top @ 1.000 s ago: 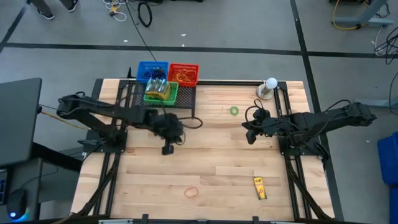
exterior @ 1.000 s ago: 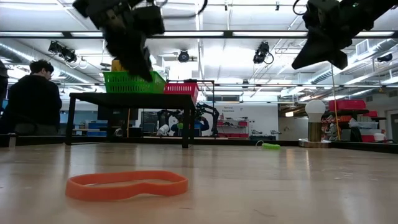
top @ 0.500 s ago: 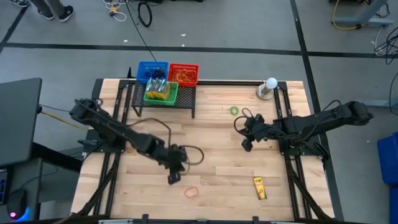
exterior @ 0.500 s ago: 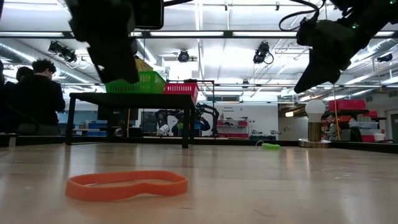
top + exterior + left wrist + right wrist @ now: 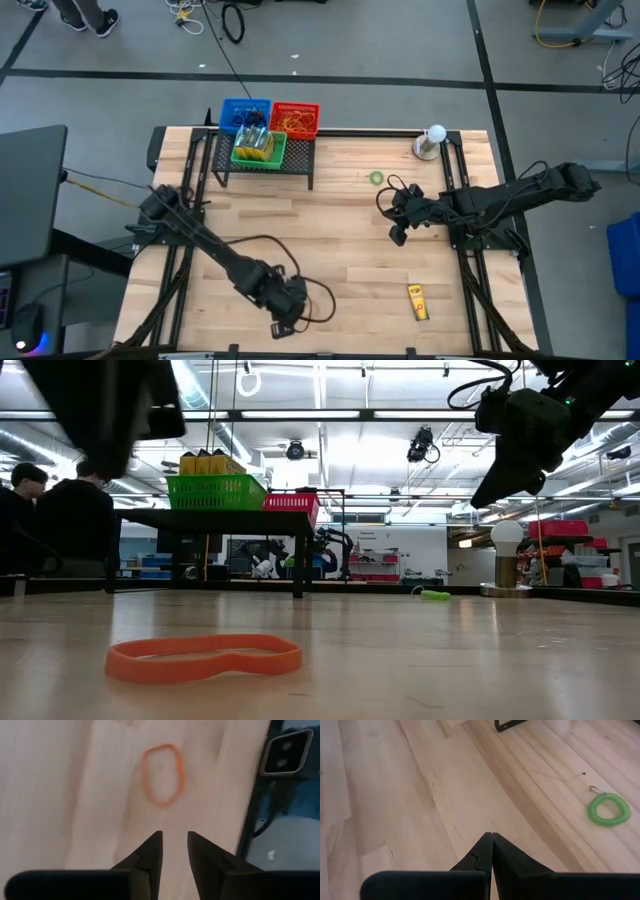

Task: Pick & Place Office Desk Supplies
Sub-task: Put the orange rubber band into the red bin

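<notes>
Near edge of the wooden table [image 5: 350, 270]: the left gripper [image 5: 174, 840] has swung down from the basket rack to the front of the table and now hangs over one thin orange rubber-band loop [image 5: 163, 774], which lies flat on the wood just ahead of its fingertips. Its fingers, pressed together a second ago, now stand a narrow gap apart and hold nothing; this suggests a pick of the loop is beginning. Farther right lies one small yellow crayon box [image 5: 417, 301]. At mid-table the right gripper [image 5: 491, 836] hovers with fingers pressed together, empty, near one green coiled loop [image 5: 606, 810]. At the far edge stand three plastic baskets, green [image 5: 259, 152], blue [image 5: 244, 112] and red [image 5: 295, 119], already holding supplies.
</notes>
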Action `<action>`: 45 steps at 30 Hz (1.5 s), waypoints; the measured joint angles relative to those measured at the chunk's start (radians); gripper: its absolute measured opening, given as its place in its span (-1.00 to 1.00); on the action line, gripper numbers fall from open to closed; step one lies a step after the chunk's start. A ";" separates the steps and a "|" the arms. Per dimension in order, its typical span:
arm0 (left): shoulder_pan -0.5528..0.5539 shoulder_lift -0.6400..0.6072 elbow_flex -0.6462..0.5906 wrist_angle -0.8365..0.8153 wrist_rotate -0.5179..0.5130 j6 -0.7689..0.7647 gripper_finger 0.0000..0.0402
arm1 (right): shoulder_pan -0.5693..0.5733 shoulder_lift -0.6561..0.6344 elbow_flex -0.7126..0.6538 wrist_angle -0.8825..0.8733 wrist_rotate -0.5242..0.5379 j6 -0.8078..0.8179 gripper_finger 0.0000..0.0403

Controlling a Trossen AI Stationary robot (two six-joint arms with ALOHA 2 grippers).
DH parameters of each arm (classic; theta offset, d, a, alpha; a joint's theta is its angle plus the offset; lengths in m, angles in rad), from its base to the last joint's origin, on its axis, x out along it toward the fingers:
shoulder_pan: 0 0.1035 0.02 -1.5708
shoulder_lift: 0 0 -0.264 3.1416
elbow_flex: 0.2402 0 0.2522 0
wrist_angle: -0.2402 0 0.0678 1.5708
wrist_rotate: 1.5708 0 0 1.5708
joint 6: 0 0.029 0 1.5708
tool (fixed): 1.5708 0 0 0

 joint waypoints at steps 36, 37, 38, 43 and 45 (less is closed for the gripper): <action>0.007 0.207 0.035 0.083 -0.075 -0.414 -0.57 | 0.000 -0.001 0.000 0.022 -0.016 -0.079 -0.95; 0.007 0.207 0.035 0.093 -0.072 -0.414 -0.62 | 0.000 0.000 0.000 0.022 -0.016 -0.079 -0.95; 0.007 0.207 0.035 0.096 -0.073 -0.414 -0.67 | 0.000 0.000 0.000 0.022 -0.016 -0.079 -0.95; 0.009 0.207 0.035 0.113 -0.058 -0.414 -0.93 | 0.000 -0.001 0.000 0.035 -0.017 -0.099 -0.95; 0.009 0.207 0.035 0.119 -0.061 -0.422 -0.97 | 0.000 0.000 0.000 0.042 -0.017 -0.113 -0.95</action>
